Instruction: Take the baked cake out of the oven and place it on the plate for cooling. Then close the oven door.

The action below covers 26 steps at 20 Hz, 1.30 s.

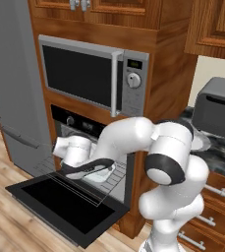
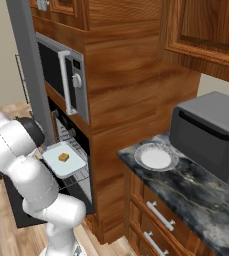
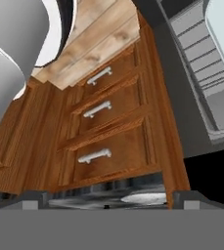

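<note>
Reaching low at the oven (image 1: 67, 123), centre-left of the left base view, arm bent down over the dropped oven door (image 1: 67, 206), likely lining up for the cake. Claw (image 3: 106, 197) jaws spread apart, nothing between them; the hand view looks across wooden drawers (image 3: 103, 132). Baked cake (image 2: 63, 157) sits mid-tray on the pale baking tray (image 2: 71, 167), on the pulled-out wire rack (image 2: 81, 175), left of centre in the right base view. Plate (image 2: 156, 159) waits empty on the counter (image 2: 186, 195), centre-right, beside the grey toaster box (image 2: 211, 135).

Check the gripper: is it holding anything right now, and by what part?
Nothing is held. The baked cake sits untouched on the baking tray on the oven's pulled-out rack, and in the hand view the fingertips stand wide apart with nothing between them.
</note>
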Motion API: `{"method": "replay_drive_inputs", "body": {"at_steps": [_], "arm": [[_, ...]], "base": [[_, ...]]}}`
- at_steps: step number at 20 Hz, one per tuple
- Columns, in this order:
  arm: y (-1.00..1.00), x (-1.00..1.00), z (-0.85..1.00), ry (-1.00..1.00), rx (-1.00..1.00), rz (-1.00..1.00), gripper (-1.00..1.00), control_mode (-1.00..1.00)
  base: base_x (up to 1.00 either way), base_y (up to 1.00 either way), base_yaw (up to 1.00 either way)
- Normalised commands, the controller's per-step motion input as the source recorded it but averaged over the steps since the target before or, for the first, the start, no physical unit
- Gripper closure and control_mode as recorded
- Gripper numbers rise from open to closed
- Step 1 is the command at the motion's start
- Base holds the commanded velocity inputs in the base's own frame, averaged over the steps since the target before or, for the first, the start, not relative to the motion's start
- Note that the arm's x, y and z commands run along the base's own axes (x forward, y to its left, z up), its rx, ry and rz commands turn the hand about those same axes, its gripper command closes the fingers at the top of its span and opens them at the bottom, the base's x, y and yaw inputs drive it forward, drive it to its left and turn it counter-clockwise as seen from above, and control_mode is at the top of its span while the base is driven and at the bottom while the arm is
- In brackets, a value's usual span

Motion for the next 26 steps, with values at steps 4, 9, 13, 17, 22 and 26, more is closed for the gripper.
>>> {"method": "replay_drive_inputs", "body": {"at_steps": [4, 9, 13, 17, 22, 26], "arm": [[0.0, 0.0, -0.03, -0.05, 0.04, 0.0, -1.0, -1.0], [-0.02, 0.08, -0.09, -0.17, 0.15, 0.0, -1.0, -1.0], [-0.24, 0.17, -0.03, -0.16, 0.26, 0.0, -1.0, -1.0], [-0.37, 0.25, 0.0, -0.03, 0.29, 0.0, -1.0, -1.0], [-0.44, 0.07, -0.18, 0.0, 0.22, 0.0, -1.0, -1.0], [-0.11, 0.0, -0.27, 0.0, 0.08, 0.02, -1.0, -1.0]], "base": [[0.0, 0.0, 0.0], [0.0, 0.0, 0.0], [0.0, 0.0, 0.0], [0.0, 0.0, 0.0], [0.0, 0.0, 0.0], [0.0, 0.0, 0.0]]}}
